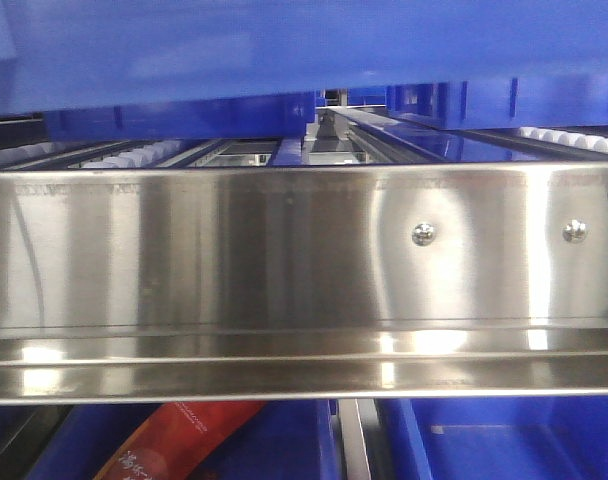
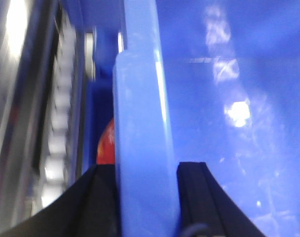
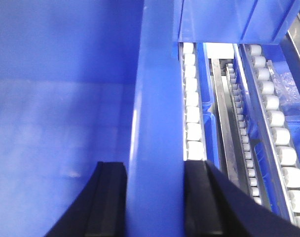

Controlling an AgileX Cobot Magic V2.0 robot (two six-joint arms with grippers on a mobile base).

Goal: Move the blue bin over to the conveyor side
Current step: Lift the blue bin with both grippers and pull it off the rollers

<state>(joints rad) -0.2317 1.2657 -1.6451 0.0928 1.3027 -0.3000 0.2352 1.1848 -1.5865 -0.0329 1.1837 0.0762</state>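
The blue bin point(image 1: 284, 45) fills the top of the front view, above the steel rack. In the left wrist view its thick rim point(image 2: 142, 148) stands between my left gripper's point(image 2: 146, 197) black fingers, which are shut on it; the bin's glossy inside point(image 2: 229, 123) lies to the right. In the right wrist view my right gripper point(image 3: 155, 197) is shut on the opposite rim point(image 3: 157, 123), with the bin's inside point(image 3: 61, 98) to the left. The conveyor is out of view.
A polished stainless-steel rack beam point(image 1: 304, 270) spans the front view, with white rollers point(image 3: 192, 113) behind. Other blue crates point(image 3: 229, 19) sit on the rack at the back. A red packet point(image 1: 179, 445) lies in a blue crate below the beam.
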